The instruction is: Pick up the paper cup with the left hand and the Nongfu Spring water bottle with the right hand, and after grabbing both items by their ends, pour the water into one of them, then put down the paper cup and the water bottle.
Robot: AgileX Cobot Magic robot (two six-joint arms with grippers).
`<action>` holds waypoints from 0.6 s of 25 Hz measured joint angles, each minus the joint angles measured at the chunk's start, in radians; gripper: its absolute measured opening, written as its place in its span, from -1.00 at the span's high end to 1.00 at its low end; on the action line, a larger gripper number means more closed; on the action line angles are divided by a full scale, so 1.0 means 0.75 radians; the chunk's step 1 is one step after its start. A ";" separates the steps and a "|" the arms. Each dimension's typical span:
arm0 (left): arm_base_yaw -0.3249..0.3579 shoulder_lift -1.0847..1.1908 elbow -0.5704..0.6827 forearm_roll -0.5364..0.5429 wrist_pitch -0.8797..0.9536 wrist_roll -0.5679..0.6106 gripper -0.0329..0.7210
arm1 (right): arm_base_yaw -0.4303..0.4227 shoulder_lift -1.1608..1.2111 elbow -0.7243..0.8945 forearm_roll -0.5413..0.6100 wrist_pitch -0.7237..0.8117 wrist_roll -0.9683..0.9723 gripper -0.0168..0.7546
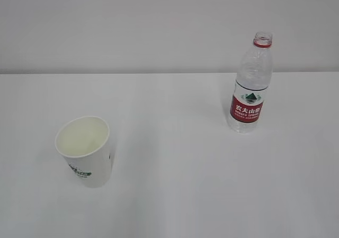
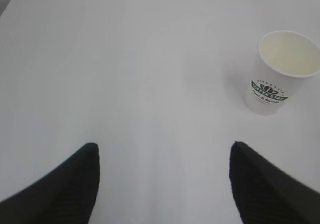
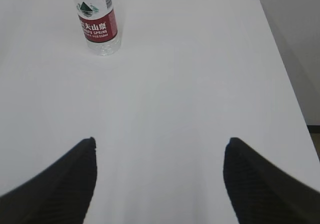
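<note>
On the near side of the white table stands the paper cup. It is upright, with its mouth open to the top. The inside is cream and looks dry. A small green round mark sits low on its side. Nothing touches the cup.

Farther back, on the right, stands the water bottle. It is upright too. It is clear plastic with a red label, white letters and a little green mountain. A red ring goes around its neck, and there is no cap on top. The cup and the bottle are well apart. Behind the table is a plain pale wall.

From the left wrist view, the left hand hangs over bare table. Its two black fingers stand wide apart and hold nothing. The cup is ahead of it, up and to the right, away from the fingers. The green mark faces this camera.

From the right wrist view, the right hand also hangs over bare table. Its two black fingers are spread wide and hold nothing. The bottle is far ahead, up and to the left. Only its lower part shows there. The right edge of the table runs down that side of the picture.
</note>
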 joint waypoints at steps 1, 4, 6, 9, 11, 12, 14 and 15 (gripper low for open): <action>0.000 0.000 0.000 0.000 0.000 0.000 -0.65 | 0.000 0.000 0.000 0.000 0.000 0.000 -0.58; 0.000 0.000 0.000 0.000 0.000 0.000 -0.65 | 0.000 0.000 0.000 0.000 0.000 0.000 -0.58; 0.000 0.000 0.000 0.000 0.000 0.000 -0.65 | 0.000 0.000 0.000 0.000 0.000 0.000 -0.58; 0.000 0.000 0.000 0.000 0.000 0.000 -0.65 | 0.000 0.000 0.000 0.000 0.000 0.000 -0.58; 0.000 0.000 0.000 0.000 0.000 0.000 -0.65 | 0.000 0.000 0.000 0.000 0.000 0.000 -0.58; 0.000 0.000 0.000 0.000 0.000 0.000 -0.65 | 0.000 0.000 0.000 0.000 0.000 0.000 -0.58; 0.000 0.000 0.000 0.000 0.000 0.000 -0.65 | 0.000 0.000 0.000 0.000 0.000 0.000 -0.58; 0.000 0.000 0.000 0.000 0.000 0.000 -0.65 | 0.000 0.000 0.000 0.000 0.000 0.000 -0.58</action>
